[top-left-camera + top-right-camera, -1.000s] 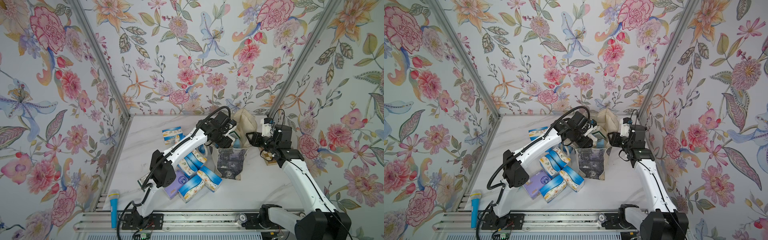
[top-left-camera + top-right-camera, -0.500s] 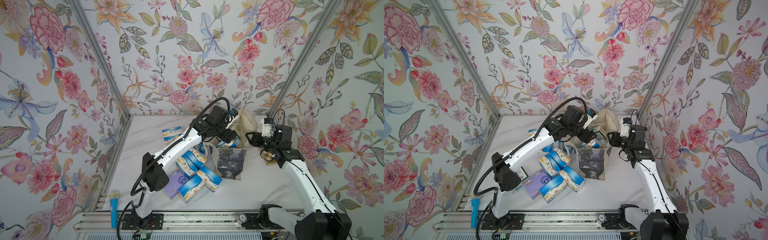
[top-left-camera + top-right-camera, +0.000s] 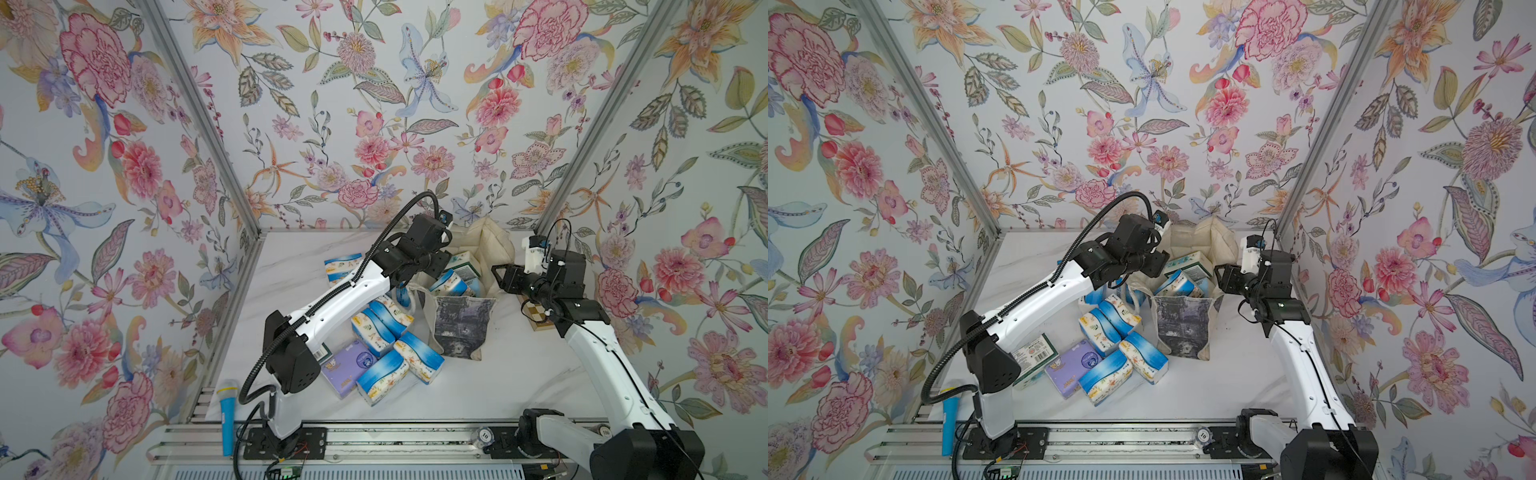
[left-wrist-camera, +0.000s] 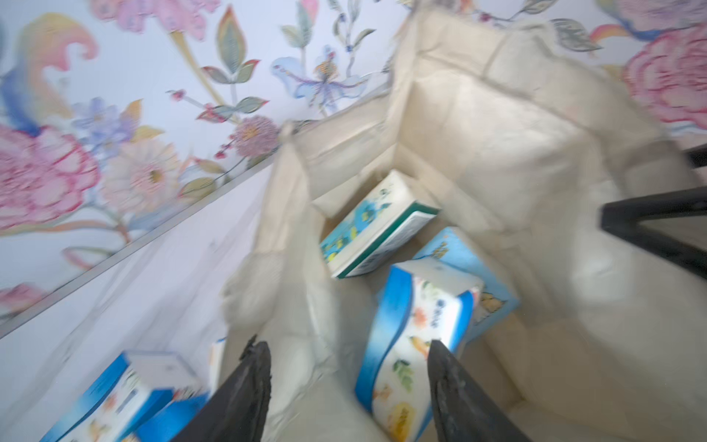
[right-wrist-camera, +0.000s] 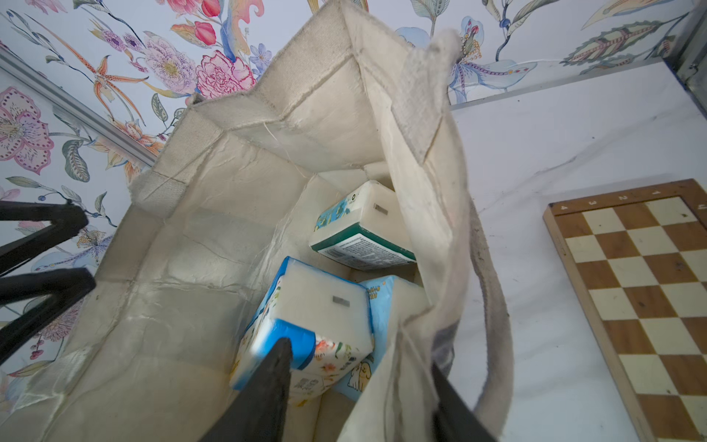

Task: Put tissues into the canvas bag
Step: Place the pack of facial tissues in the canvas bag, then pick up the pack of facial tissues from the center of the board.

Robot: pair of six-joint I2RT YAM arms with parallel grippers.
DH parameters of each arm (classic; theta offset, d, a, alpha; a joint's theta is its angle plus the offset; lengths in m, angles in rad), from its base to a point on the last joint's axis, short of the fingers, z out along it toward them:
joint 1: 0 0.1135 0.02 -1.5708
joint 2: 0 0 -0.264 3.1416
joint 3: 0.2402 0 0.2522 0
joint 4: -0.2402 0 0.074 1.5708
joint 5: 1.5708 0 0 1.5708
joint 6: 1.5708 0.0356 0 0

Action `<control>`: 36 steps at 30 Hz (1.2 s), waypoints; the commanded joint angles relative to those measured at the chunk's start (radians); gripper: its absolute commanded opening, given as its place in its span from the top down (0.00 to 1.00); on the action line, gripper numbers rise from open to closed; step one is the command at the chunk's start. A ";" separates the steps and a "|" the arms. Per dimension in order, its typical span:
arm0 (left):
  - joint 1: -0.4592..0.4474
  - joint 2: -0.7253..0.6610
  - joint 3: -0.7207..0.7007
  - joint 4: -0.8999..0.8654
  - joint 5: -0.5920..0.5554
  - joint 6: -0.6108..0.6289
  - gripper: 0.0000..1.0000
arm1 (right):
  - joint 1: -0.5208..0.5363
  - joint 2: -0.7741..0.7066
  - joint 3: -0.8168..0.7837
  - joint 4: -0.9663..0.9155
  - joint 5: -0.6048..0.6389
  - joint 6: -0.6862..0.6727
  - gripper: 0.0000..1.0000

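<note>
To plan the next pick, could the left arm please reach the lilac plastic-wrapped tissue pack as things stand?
Probably yes: the lilac tissue pack lies with its top mostly bare near that arm's elbow, and the left pincer is open and empty above the cream canvas bag.

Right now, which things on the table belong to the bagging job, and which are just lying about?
Job: cream canvas tote bag; blue-and-white plastic-wrapped tissue packs; lilac tissue pack; green-edged tissue pack inside the bag.
Lying about: blue toy microphone; wooden chessboard.
</note>
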 commanded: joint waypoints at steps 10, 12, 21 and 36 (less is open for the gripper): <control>0.245 -0.405 -0.482 0.146 -0.211 -0.153 0.46 | 0.008 -0.021 -0.009 -0.018 0.006 -0.017 0.51; 0.304 -0.408 -0.514 0.127 -0.160 -0.151 0.45 | 0.008 -0.023 -0.009 -0.018 0.006 -0.017 0.51; 0.475 -0.255 -0.502 0.074 0.031 0.051 0.23 | 0.011 -0.017 -0.002 -0.017 -0.001 -0.012 0.51; 0.592 0.012 -0.330 0.056 0.163 0.264 0.11 | 0.008 -0.020 0.002 -0.016 0.002 -0.018 0.50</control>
